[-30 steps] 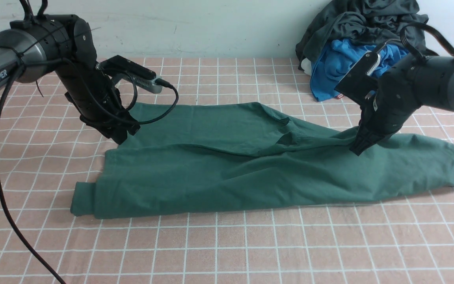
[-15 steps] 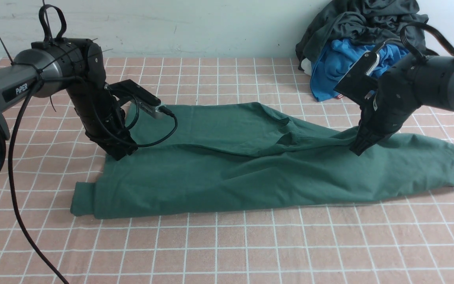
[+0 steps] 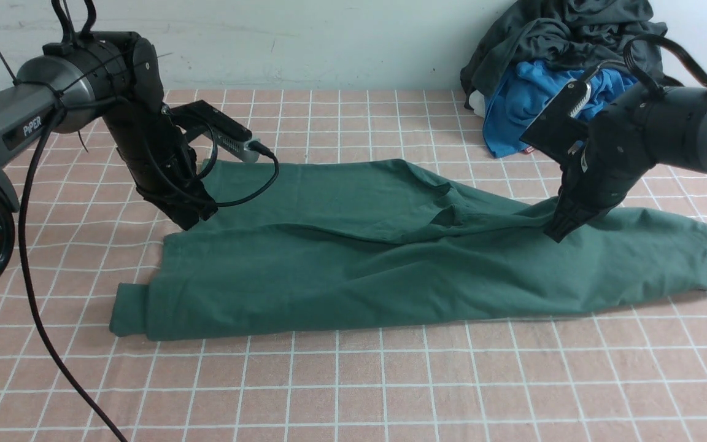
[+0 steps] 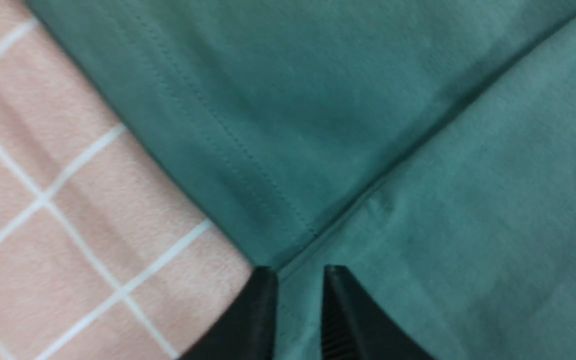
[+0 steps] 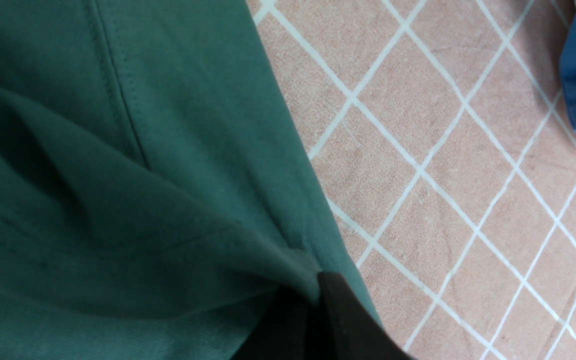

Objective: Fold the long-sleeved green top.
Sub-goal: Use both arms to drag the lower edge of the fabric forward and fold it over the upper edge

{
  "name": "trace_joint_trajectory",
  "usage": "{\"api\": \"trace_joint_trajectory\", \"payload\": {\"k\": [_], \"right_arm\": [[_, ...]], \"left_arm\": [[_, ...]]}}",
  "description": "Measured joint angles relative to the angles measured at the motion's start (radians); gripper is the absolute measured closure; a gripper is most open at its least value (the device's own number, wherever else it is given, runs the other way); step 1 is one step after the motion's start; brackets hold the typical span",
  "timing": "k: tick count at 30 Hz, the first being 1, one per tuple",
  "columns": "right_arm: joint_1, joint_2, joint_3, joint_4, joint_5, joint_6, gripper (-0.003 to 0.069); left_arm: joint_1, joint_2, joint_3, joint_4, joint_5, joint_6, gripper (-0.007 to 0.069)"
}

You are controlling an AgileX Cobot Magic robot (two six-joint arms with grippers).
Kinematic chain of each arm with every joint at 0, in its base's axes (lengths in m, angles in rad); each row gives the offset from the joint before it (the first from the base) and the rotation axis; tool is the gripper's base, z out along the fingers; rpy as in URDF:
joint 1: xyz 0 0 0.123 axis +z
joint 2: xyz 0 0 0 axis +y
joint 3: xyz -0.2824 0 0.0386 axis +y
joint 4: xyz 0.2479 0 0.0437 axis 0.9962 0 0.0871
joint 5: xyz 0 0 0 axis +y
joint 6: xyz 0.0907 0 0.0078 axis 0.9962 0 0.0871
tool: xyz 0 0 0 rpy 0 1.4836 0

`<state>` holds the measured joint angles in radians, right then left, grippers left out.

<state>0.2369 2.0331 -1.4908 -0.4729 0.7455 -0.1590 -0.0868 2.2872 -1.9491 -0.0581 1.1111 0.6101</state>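
Note:
The green long-sleeved top (image 3: 390, 270) lies spread lengthwise across the checked cloth, with a rolled edge at the near left. My left gripper (image 3: 189, 220) stands at the top's far left edge, tips pointing down. In the left wrist view its jaws (image 4: 300, 272) are a narrow gap apart over the hem of the top (image 4: 368, 100), and flat cloth shows through the gap. My right gripper (image 3: 555, 233) is shut on a pinched ridge of the top near its right end. The right wrist view shows a fold of the top (image 5: 118, 200) bunched into the jaws (image 5: 313, 292).
A dark grey-black garment (image 3: 550, 37) and a bright blue garment (image 3: 513, 110) are piled at the back right against the wall. The pink checked tablecloth (image 3: 353, 387) covers the table. The left arm's black cable (image 3: 28, 294) hangs down at the near left.
My left arm dipped toward the top's left edge, then rose a little and back, with its jaws narrower than a second ago. The right arm and the top have not moved.

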Motion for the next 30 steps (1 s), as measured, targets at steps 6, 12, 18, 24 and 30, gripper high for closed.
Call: {"api": "trace_joint_trajectory", "payload": {"k": [6,12,18,24,30], "right_arm": [[0.000,0.000,0.000,0.000,0.000,0.000,0.0662],[0.000,0.000,0.000,0.000,0.000,0.000,0.0662],[0.000,0.000,0.000,0.001,0.000,0.000,0.0662],[0.000,0.000,0.000,0.000,0.011,0.001,0.0662],[-0.014,0.000,0.000,0.000,0.035,0.003,0.0662]], "left_arm": [[0.000,0.041,-0.002,0.015,-0.009,0.000,0.0224],[-0.001,0.044,-0.008,0.023,-0.004,0.000,0.0316],[-0.002,0.053,-0.055,0.029,0.056,0.000,0.0587],[-0.002,0.056,-0.181,0.028,0.113,-0.018,0.0618],[-0.002,0.056,-0.325,0.025,0.116,-0.086,0.0618]]}}
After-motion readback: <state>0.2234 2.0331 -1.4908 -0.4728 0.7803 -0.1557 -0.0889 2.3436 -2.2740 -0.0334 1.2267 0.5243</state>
